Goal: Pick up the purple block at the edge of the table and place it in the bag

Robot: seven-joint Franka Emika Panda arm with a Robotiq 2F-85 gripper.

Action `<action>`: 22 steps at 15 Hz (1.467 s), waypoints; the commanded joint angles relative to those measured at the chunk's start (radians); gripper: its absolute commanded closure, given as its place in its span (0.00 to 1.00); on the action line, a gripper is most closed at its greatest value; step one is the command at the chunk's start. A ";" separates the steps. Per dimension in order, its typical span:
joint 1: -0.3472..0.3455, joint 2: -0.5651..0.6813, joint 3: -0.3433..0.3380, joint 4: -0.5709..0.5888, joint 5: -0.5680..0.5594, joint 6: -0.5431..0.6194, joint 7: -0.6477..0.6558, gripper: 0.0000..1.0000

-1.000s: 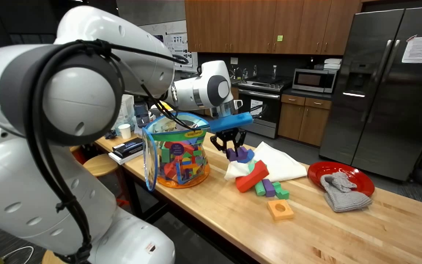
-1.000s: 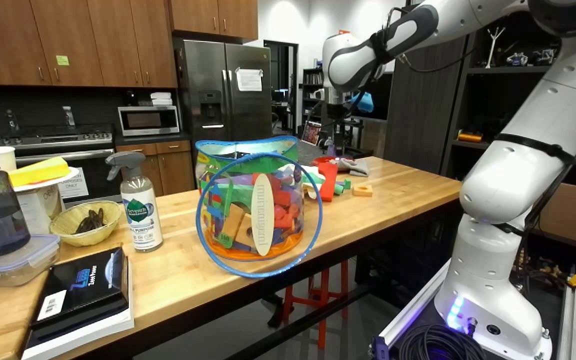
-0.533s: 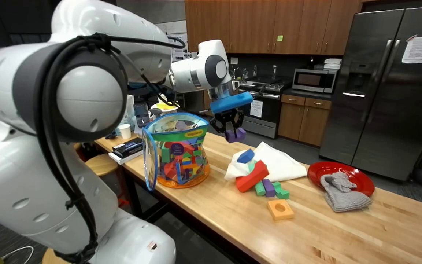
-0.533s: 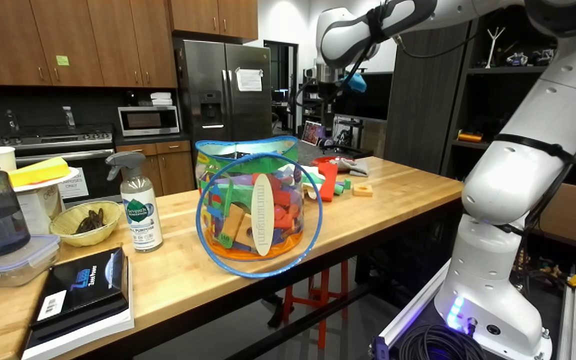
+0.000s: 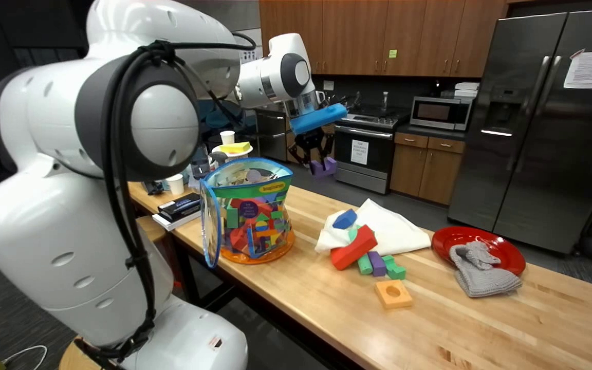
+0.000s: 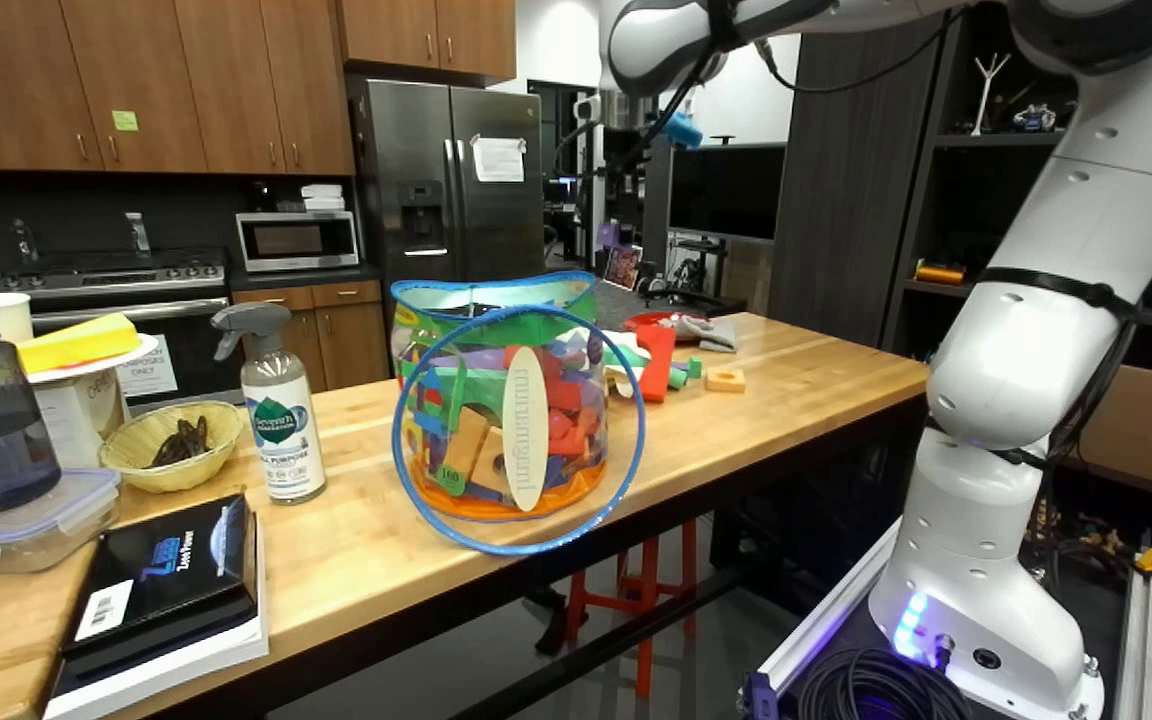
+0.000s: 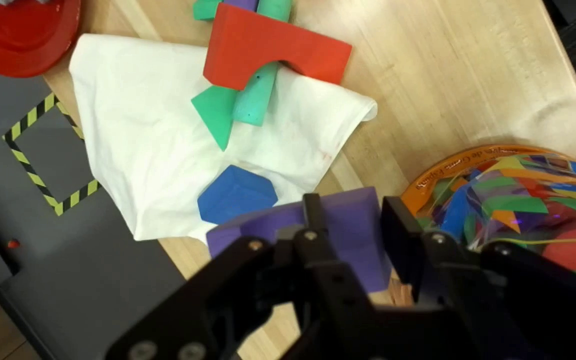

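Near the bag (image 5: pixel 248 208), fingers (image 7: pixel 314 215) gripping the purple block (image 7: pixel 352 227), blue block (image 7: pixel 238 196) on white cloth (image 7: pixel 140 135)

White arm (image 5: pixel 65 226), grey bands (image 5: pixel 93 110), black cables (image 5: pixel 113 149), blue wrist piece (image 5: pixel 319 118), black claw (image 7: pixel 352 201)

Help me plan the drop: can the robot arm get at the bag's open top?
Likely yes. The gripper holds the purple block in the air beside the bag, whose round lid hangs down, leaving it open. Nothing visible blocks the way; a move across, perhaps with some lift, should do.
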 commanded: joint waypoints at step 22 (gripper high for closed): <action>0.090 0.233 0.192 0.291 0.018 -0.051 -0.256 0.92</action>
